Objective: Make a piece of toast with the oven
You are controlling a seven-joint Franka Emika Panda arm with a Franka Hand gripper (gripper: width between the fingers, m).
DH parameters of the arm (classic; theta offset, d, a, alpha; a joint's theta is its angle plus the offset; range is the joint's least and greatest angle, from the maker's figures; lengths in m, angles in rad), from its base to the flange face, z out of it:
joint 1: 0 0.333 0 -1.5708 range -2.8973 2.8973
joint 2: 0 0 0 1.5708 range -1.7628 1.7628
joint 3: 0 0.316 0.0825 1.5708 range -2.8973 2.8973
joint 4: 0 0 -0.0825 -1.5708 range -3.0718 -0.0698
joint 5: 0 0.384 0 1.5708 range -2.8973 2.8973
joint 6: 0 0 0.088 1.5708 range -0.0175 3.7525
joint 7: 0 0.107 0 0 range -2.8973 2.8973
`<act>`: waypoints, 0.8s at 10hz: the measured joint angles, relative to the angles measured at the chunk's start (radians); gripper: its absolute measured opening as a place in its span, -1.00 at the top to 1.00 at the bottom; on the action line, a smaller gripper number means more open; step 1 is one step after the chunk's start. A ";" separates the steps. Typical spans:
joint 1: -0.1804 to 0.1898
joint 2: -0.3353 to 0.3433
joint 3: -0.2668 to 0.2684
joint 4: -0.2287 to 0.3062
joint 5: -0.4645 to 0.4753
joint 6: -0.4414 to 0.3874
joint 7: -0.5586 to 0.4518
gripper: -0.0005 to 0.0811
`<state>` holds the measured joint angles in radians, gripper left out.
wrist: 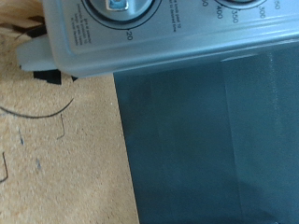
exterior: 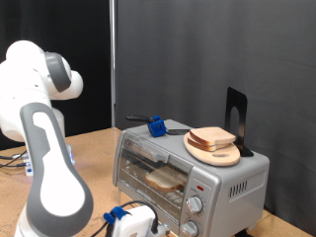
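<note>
Down at the exterior view's bottom, the gripper [exterior: 133, 222] sits just in front of the oven [exterior: 188, 168], near its knobs [exterior: 195, 205]; whether its fingers are open or closed cannot be told, and nothing shows between them. Inside, behind the glass door, the piece of toast [exterior: 165, 179] lies on the rack. On the oven's top a wooden plate [exterior: 213, 152] carries two more bread slices [exterior: 211, 137].

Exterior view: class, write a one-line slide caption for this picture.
Bread slice inside the closed toaster oven, two more slices on a wooden plate on top, gripper by the knobs.
</note>
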<state>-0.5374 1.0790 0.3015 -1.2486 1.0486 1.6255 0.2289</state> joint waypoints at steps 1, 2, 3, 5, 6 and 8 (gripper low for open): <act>0.011 0.000 0.000 -0.003 -0.001 0.002 0.009 -0.68; 0.020 -0.001 0.000 -0.007 -0.001 0.006 0.009 -0.68; 0.028 -0.001 0.000 -0.012 -0.001 0.009 0.009 -0.68; 0.039 -0.005 0.000 -0.024 -0.002 0.011 0.009 -0.68; 0.043 -0.009 0.000 -0.029 -0.001 0.014 0.009 -0.68; 0.050 -0.012 0.002 -0.036 0.000 0.026 0.010 -0.68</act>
<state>-0.4875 1.0667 0.3031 -1.2851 1.0482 1.6510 0.2385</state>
